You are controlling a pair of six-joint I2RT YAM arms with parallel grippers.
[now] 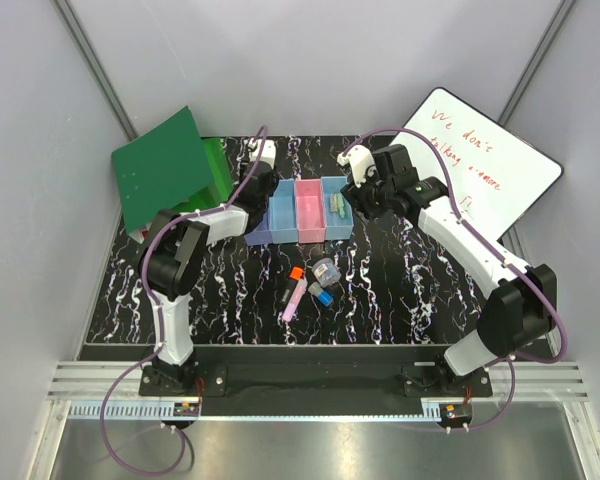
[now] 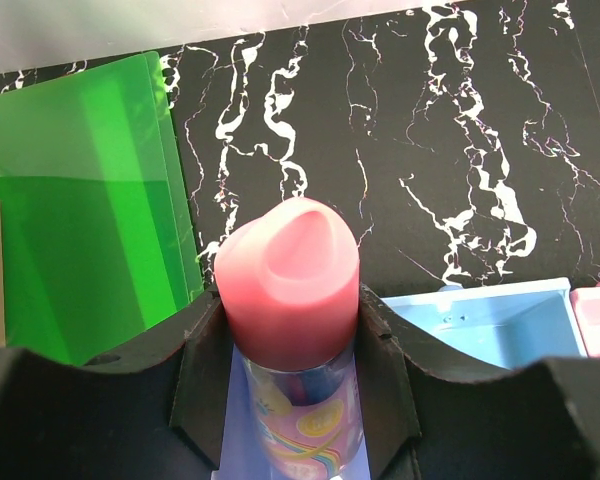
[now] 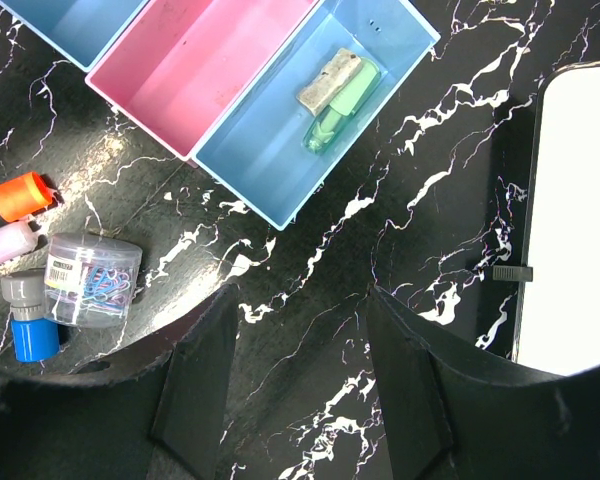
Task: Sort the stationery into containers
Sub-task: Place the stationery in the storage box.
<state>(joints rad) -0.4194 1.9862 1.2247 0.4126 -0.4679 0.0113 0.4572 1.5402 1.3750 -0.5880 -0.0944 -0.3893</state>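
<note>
Four joined bins stand in a row: purple-blue, light blue, pink, light blue. My left gripper is shut on a pink-capped item with a rainbow-printed body, held upright over the purple-blue bin. My right gripper is open and empty above bare table beside the right light-blue bin. That bin holds a green highlighter and a grey-beige piece. An orange-capped marker, a pink marker, a round grey piece and a small blue piece lie in front of the bins.
The green folder stands at the back left, close to my left gripper. The whiteboard leans at the back right. The left light-blue bin and the pink bin show nothing inside.
</note>
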